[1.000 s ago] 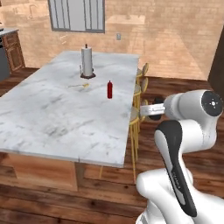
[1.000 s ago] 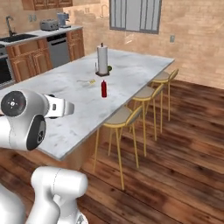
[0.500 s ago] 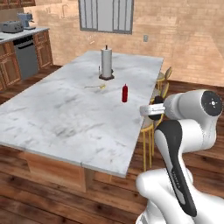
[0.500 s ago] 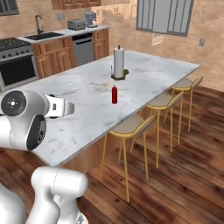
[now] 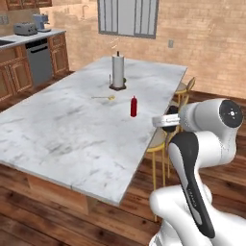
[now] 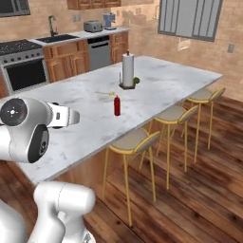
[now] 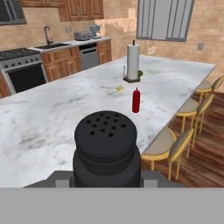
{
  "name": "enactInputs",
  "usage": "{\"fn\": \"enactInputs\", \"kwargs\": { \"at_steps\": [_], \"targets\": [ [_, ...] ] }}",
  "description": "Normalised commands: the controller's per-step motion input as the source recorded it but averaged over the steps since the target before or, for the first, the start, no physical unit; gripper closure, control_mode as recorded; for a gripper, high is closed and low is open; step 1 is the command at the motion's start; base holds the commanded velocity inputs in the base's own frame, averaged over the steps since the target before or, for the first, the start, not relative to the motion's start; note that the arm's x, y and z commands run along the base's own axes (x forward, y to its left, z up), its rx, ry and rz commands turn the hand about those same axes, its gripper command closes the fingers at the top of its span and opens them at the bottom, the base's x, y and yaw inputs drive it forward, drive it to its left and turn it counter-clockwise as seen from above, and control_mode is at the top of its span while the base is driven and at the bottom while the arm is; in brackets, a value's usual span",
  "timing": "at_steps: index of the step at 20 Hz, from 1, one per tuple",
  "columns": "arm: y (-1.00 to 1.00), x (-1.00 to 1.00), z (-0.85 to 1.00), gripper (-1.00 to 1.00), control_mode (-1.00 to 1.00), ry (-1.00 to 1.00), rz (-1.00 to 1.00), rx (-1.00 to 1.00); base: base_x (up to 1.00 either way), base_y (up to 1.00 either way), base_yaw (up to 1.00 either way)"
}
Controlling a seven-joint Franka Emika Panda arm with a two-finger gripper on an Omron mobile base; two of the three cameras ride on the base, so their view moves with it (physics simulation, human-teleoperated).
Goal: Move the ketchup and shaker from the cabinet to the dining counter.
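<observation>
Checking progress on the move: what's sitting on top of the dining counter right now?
On the dining counter: the ketchup, a paper towel roll, and a small yellow utensil. The shaker is in the gripper; something green shows partly behind the roll.

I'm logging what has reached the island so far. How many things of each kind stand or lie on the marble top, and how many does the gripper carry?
Red ketchup bottle on the dining counter: 1
Paper towel roll: 1
Small yellow utensil: 1
Green round item behind the roll: 1
Black shaker in the gripper: 1
Total: 5
</observation>
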Motion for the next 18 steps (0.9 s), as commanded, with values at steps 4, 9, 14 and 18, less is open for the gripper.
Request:
{"fn": "enactInputs", "kwargs": {
  "at_steps": [4,9,14,18],
  "targets": [
    [0.0,0.0,0.0,1.0,1.0,0.0,0.0,0.0,0.0,-0.75,0.11],
    [0.0,0.0,0.0,1.0,1.0,0.0,0.0,0.0,0.0,-0.75,0.13],
    [0.0,0.0,0.0,1.0,1.0,0.0,0.0,0.0,0.15,-0.7,0.08],
    [0.0,0.0,0.0,1.0,1.0,0.0,0.0,0.0,0.3,-0.59,0.15]
  ]
}}
